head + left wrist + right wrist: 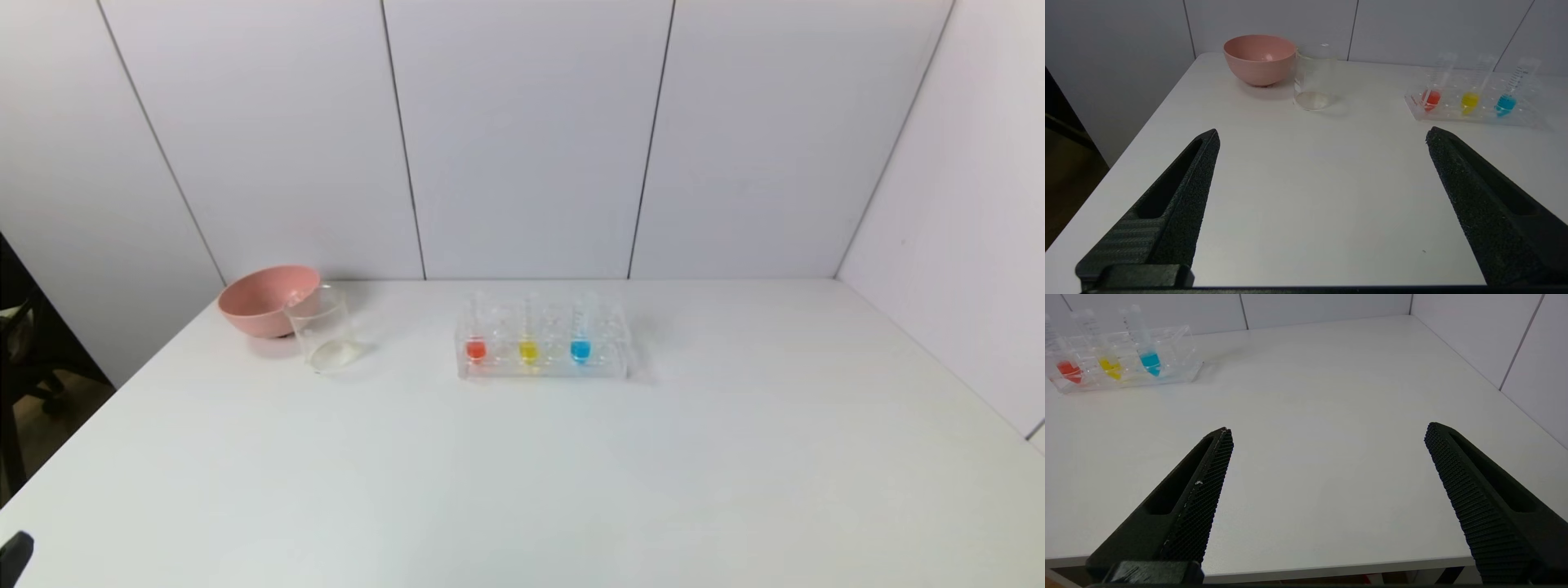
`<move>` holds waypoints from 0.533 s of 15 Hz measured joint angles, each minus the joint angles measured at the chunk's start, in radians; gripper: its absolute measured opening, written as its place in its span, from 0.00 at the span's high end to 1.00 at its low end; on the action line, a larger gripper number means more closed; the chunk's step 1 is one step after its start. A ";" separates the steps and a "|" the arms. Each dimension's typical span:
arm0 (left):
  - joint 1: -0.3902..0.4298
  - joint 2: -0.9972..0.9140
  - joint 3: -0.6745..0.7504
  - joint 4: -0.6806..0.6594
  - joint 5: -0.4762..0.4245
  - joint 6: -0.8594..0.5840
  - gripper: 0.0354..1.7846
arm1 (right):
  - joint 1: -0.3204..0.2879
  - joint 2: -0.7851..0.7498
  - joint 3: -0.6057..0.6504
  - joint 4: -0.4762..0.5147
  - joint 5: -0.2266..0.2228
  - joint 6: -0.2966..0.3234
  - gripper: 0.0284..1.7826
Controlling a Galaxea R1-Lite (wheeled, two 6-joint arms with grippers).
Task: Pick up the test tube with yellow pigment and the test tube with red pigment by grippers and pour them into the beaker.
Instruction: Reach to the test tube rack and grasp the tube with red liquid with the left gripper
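Note:
The red-pigment test tube (476, 339), the yellow-pigment test tube (528, 341) and a blue one stand upright in a clear rack (604, 363) at the table's middle back. The clear beaker (322, 333) stands left of the rack, just in front of the pink bowl. My left gripper (1323, 136) is open and empty over the table's near left edge, facing the beaker (1312, 77) and the tubes (1431, 98) (1470, 101). My right gripper (1329, 430) is open and empty over the near right edge, the tubes (1069, 369) (1110, 366) far off.
A pink bowl (265, 298) sits at the back left, touching or nearly touching the beaker. The blue-liquid tube (580, 343) stands in the rack's right part. White walls close the table at back and right. The table's left edge drops to a dark floor.

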 joint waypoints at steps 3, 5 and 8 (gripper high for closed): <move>-0.041 0.234 -0.044 -0.154 -0.044 0.004 0.01 | 0.000 0.000 0.000 0.000 0.000 0.000 0.04; -0.059 0.401 -0.064 -0.253 -0.131 0.032 0.01 | 0.000 0.000 0.000 0.000 0.000 0.000 0.04; -0.128 0.625 -0.096 -0.315 -0.261 0.111 0.01 | 0.000 0.000 0.000 0.000 0.000 0.000 0.04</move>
